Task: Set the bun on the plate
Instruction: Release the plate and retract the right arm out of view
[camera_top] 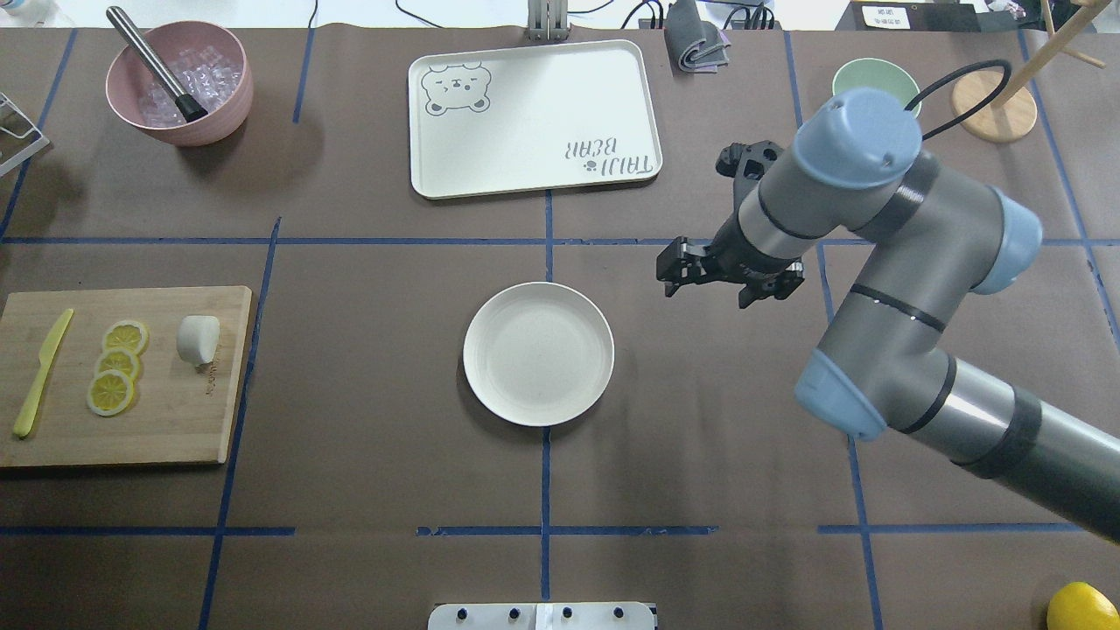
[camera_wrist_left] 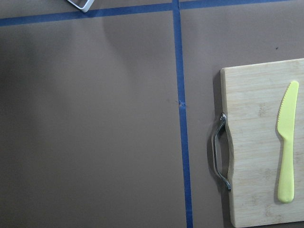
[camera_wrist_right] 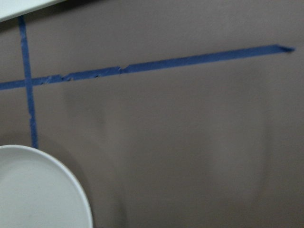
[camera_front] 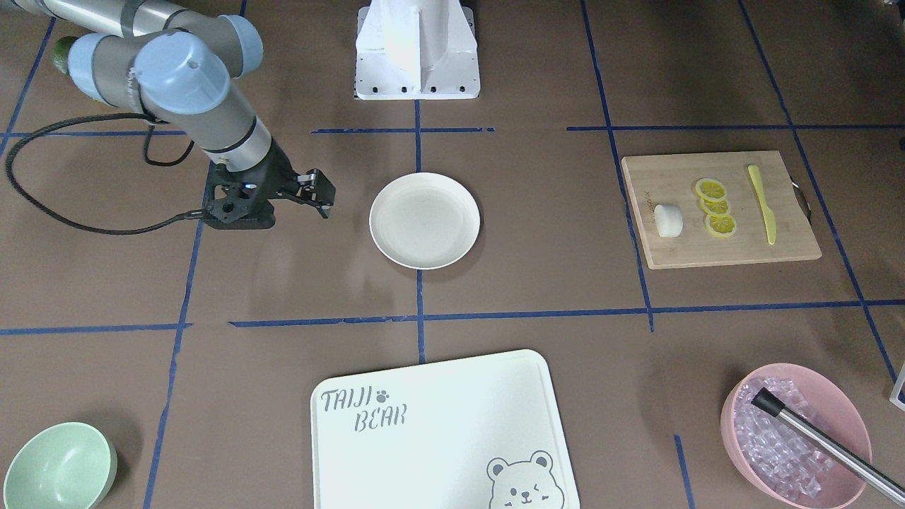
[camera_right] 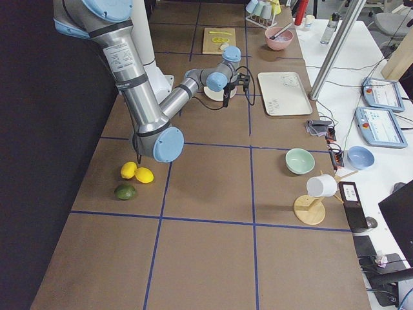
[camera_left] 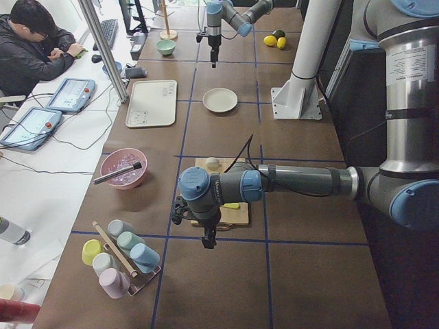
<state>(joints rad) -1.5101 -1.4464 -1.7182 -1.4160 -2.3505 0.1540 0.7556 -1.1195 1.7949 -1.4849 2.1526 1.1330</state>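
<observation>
The white bun (camera_front: 668, 220) (camera_top: 197, 339) lies on a wooden cutting board (camera_top: 166, 411) beside lemon slices (camera_top: 116, 365), with no gripper near it. The empty cream plate (camera_front: 424, 220) (camera_top: 538, 354) rests at the table's centre; its rim (camera_wrist_right: 71, 180) shows in the right wrist view. My right gripper (camera_top: 672, 269) (camera_front: 322, 194) hovers beside the plate, open and holding nothing. In the exterior left view alone, my left gripper (camera_left: 208, 240) hangs past the board's handle end (camera_wrist_left: 221, 152); I cannot tell whether it is open or shut.
A yellow knife (camera_top: 42, 372) lies on the board. A bear-print tray (camera_top: 534, 118), a pink bowl of ice with a metal tool (camera_top: 179, 83) and a mint bowl (camera_top: 875, 79) line the far side. A person (camera_left: 34, 48) sits beside the table.
</observation>
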